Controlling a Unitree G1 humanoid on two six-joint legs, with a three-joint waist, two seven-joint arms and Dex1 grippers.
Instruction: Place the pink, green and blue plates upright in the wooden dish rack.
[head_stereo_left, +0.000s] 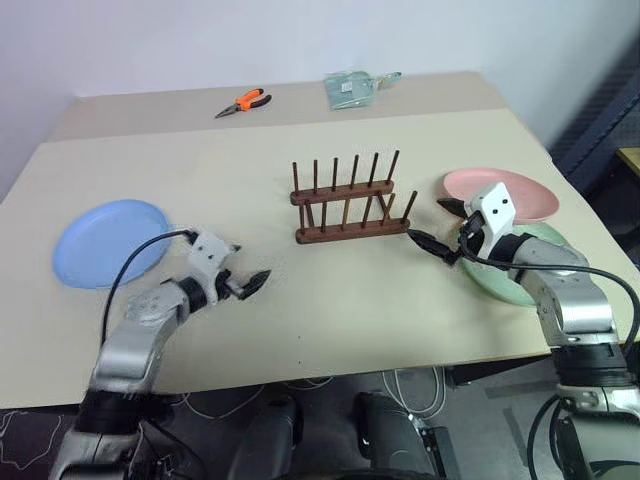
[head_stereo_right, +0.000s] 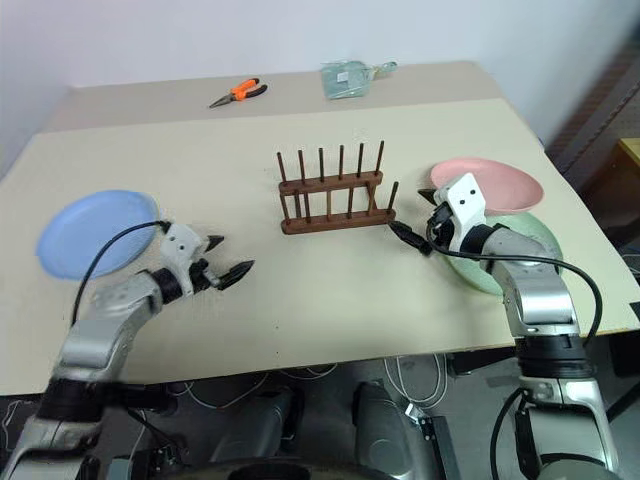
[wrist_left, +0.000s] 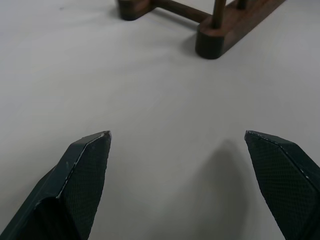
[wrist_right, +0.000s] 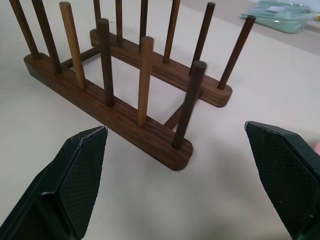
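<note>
All 3 plates are lying flat: blue plate (head_stereo_left: 110, 241) well left of the rack (head_stereo_left: 350, 204), pink plate (head_stereo_left: 520, 190) and green plate (head_stereo_left: 530, 270) right of it. Both pincers, left (head_stereo_left: 245, 285) and right (head_stereo_left: 440, 228), are gaping empty; I would be taking the rack first with the left, turning it

Four cameras are covering one table (head_stereo_left: 330, 300) from the head and both wrists.

The two head views are looking forward and down from above, taking in the whole tabletop, and are sharing nearly the same scene, the right eye's being shifted slightly sideways. The left wrist view is sitting low and close over the bare surface, looking out between its own fingertips (wrist_left: 85, 165) towards one end of the wooden dish rack (wrist_left: 220, 35). The right wrist view is facing the rack's other end from very near, its pegs standing tall between its fingertips (wrist_right: 82, 165). All four views are sharing that rack.
</note>
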